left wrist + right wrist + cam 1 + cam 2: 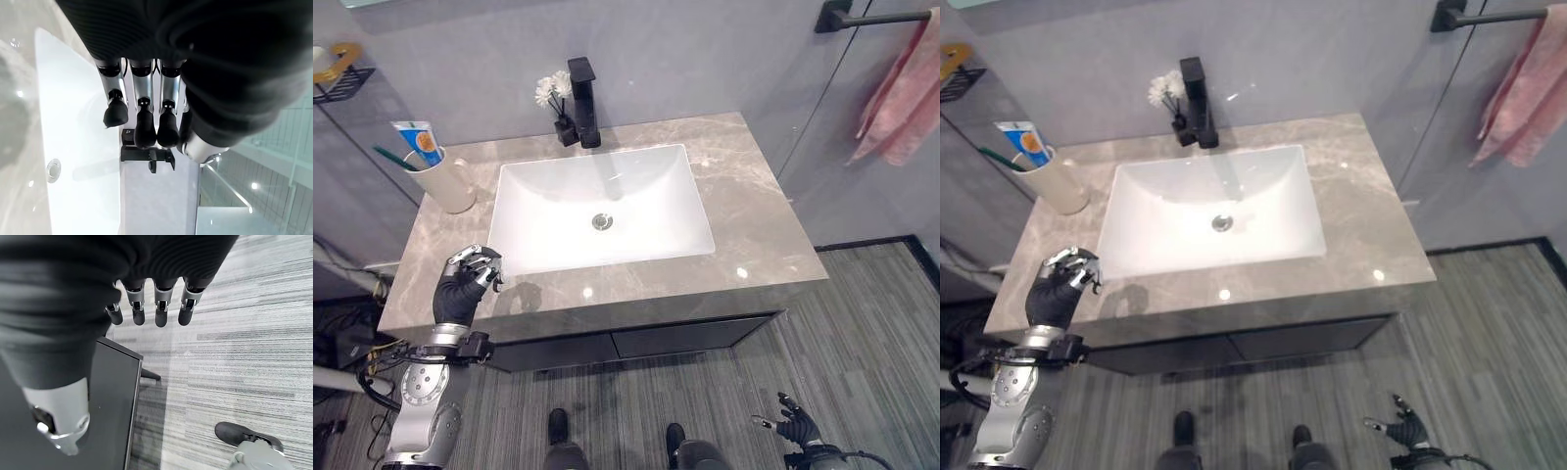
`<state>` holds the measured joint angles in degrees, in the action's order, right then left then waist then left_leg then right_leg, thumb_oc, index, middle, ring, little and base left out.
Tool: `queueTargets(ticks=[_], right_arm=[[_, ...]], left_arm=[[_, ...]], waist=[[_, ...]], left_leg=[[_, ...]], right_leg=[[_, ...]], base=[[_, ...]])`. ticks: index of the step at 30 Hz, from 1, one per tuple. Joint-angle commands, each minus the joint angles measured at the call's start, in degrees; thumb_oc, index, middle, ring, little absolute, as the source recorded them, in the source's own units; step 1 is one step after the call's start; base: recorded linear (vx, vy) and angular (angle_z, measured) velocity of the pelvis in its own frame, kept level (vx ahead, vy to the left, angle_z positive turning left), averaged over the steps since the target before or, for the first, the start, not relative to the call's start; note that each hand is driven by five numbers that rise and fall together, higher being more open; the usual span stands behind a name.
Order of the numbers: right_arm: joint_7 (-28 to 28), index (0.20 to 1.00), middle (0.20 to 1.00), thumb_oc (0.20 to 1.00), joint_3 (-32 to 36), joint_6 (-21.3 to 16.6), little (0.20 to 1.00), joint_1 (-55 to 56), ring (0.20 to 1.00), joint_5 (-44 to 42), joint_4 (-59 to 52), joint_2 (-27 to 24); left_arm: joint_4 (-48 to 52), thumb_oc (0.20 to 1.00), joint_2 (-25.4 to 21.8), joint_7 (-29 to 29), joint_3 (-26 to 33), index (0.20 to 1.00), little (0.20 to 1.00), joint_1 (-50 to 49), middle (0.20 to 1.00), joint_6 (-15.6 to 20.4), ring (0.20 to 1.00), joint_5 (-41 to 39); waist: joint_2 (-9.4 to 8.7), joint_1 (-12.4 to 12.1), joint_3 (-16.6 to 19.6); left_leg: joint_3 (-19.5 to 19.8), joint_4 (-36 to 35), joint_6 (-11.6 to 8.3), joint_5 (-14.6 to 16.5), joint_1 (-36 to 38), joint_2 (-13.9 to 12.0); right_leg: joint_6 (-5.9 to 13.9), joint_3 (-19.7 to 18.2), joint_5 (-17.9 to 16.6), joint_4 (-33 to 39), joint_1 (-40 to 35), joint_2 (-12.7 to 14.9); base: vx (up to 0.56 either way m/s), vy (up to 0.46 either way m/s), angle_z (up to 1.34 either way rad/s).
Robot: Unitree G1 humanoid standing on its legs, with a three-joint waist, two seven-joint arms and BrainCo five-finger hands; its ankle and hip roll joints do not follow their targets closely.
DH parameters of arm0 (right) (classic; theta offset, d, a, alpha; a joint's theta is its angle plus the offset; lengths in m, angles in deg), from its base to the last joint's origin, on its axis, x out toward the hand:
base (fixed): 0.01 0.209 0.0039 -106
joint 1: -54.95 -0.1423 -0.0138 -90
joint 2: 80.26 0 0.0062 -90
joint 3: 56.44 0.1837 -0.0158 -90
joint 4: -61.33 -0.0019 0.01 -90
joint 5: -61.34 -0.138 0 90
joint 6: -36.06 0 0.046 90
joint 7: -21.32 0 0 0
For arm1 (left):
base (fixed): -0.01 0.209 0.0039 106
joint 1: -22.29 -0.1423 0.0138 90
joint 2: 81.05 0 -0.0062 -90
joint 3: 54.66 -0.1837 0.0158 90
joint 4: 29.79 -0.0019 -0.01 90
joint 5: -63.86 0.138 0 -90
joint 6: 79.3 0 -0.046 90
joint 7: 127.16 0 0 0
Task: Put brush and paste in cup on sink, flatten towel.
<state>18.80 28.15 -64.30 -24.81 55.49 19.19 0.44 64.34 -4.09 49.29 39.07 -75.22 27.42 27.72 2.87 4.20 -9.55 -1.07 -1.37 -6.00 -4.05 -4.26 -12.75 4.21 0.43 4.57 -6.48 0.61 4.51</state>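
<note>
The brush and paste already stand in the cup on the counter's left back corner. The pink towel, partly cut off, hangs bunched on the right wall; spread it gently. Left hand hovers empty, fingers loosely curled. Right hand hangs low, relaxed, empty.

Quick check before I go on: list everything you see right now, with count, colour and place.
Cup: one, cream, back left of the counter.
Toothpaste: one, blue and white, standing in the cup.
Toothbrush: one, green, in the cup.
Sink: one, white, middle of the counter.
Counter: one, grey marble.
Tap: one, black, behind the sink.
Flowers: one small white bunch, beside the tap.
Towel: one, pink, bunched on the rail at right.
Left hand: curled, empty, over the counter's front left.
Right hand: low by the floor, relaxed.
</note>
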Motion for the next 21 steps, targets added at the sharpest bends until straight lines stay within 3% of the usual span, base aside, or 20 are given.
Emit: queueTargets(ticks=[1, 4, 11, 13, 17, 21], right_arm=[[-0.90, 1.000, 1.000, 1.000, -0.70, -1.29, 1.000, 0.62, 1.000, 1.62, -0.71, 0.09], [-0.72, 1.000, 1.000, 1.000, 0.74, -1.23, 1.000, 0.92, 1.000, 0.87, -0.72, 1.22], [0.22, 1.000, 1.000, 1.000, -0.03, -1.53, 1.000, 0.58, 1.000, 1.57, -3.15, 2.20], [0.31, 1.000, 1.000, 1.000, -0.61, -1.50, 1.000, -0.01, 1.000, 2.39, -2.54, 2.45], [0.65, 1.000, 1.000, 1.000, -1.38, -1.40, 1.000, -1.31, 1.000, 3.76, -1.77, 2.28], [1.81, 1.000, 1.000, 1.000, -2.18, -1.61, 1.000, -1.03, 1.000, 4.59, -3.72, 1.25]], left_arm=[[3.43, 0.200, -1.97, -0.10, 3.46, 0.200, 0.200, -0.35, 0.200, 3.93, 0.200, -1.61], [4.26, 0.200, -3.82, -0.23, 5.52, 0.200, 0.200, -1.49, 0.200, 4.20, 0.200, -1.84], [4.87, 0.200, -5.32, 0.25, 8.91, 0.200, 0.200, -4.06, 0.200, 4.74, 0.200, -0.82], [5.06, 0.200, -6.01, 0.25, 9.92, 0.200, 0.200, -5.36, 0.200, 4.64, 0.200, -0.33], [6.13, 0.200, -7.35, 0.40, 13.58, 0.200, 0.200, -9.12, 0.200, 3.96, 0.200, 1.59], [5.60, 0.200, -10.80, -0.81, 17.60, 0.200, 0.200, -12.90, 0.200, 3.38, 0.200, 2.16]], waist=[[-1.15, 0.71, 2.74], [-1.43, 0.73, 3.50], [-2.08, -0.32, 3.92], [-2.44, -1.10, 4.06], [-3.14, -3.52, 3.28], [-3.74, -4.53, 1.75]], left_leg=[[-1.88, 4.22, 0.26, 0.93, -0.44, 3.47], [-4.24, 4.91, 1.99, 3.73, 0.33, 6.27], [-6.45, 4.75, 3.79, 5.46, -0.20, 8.61], [-7.27, 4.28, 4.25, 5.89, 0.13, 8.98], [-9.76, 4.13, 4.44, 6.80, 1.04, 8.91], [-10.51, 3.60, 4.67, 6.70, 1.33, 8.88]], right_leg=[[3.24, 1.58, -0.77, 1.34, -1.03, 3.10], [5.08, -0.10, -2.63, 2.31, -1.12, 6.14], [7.23, -0.61, -6.52, 2.54, 1.17, 8.96], [7.66, 0.64, -8.14, 2.56, 1.59, 9.65], [8.34, 9.74, -12.38, 1.51, 2.93, 11.66], [8.95, 14.05, -14.13, 1.66, 3.81, 11.99]], base=[[0.10, 0.183, -0.34], [0.11, 0.263, -0.22], [0.04, 0.157, -0.18], [0.05, 0.108, -0.07], [0.02, 0.058, -0.32], [-0.01, 0.064, -0.30]])
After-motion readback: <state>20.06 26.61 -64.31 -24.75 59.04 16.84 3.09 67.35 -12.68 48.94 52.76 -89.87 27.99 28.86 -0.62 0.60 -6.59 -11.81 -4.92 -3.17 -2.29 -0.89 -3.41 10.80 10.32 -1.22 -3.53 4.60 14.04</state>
